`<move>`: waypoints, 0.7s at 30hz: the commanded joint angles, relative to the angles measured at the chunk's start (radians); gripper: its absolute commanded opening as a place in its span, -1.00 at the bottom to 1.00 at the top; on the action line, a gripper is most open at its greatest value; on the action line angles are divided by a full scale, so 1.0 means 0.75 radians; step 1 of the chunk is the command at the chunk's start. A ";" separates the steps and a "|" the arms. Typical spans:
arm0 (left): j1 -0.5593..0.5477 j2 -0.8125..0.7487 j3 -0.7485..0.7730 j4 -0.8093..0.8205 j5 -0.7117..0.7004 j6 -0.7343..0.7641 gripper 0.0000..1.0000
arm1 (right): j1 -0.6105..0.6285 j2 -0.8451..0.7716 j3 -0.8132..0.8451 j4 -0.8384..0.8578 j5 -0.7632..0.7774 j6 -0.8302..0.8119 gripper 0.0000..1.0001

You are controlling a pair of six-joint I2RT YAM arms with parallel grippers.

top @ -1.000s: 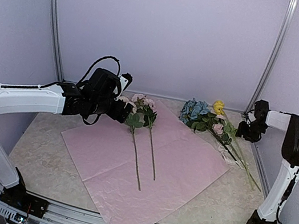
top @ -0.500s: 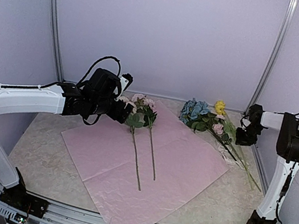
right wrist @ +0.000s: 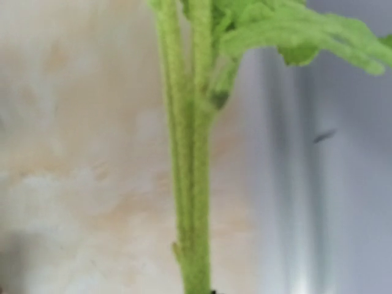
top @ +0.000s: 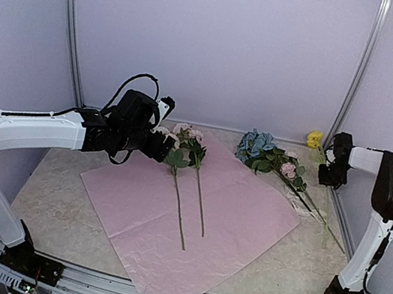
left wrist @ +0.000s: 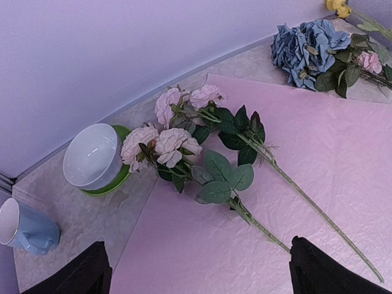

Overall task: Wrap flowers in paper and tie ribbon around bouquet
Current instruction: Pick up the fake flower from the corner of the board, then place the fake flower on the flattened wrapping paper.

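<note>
My right pincer clamped shut on the yellow flower, still low over the surface at two o'clock, clear of the blue bunch. Left pincer hung wide open over the roses on the paper. Next stem for the sheet, I reckoned.

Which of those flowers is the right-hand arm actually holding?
The yellow flower: its stem is pinched in the right gripper, head raised. The pink roses lie on the paper, the blue flower beside it.
</note>
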 commanded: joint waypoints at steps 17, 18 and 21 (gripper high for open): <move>-0.006 0.041 0.014 -0.026 0.020 0.000 0.98 | 0.796 -0.610 -0.423 1.069 -0.562 0.892 -1.00; -0.006 0.039 0.014 -0.027 0.019 0.000 0.98 | 0.854 -0.557 -0.384 1.080 -0.589 0.921 -1.00; -0.008 0.029 0.014 -0.026 0.011 0.002 0.98 | 0.975 -0.264 -0.188 0.986 -0.646 0.933 -1.00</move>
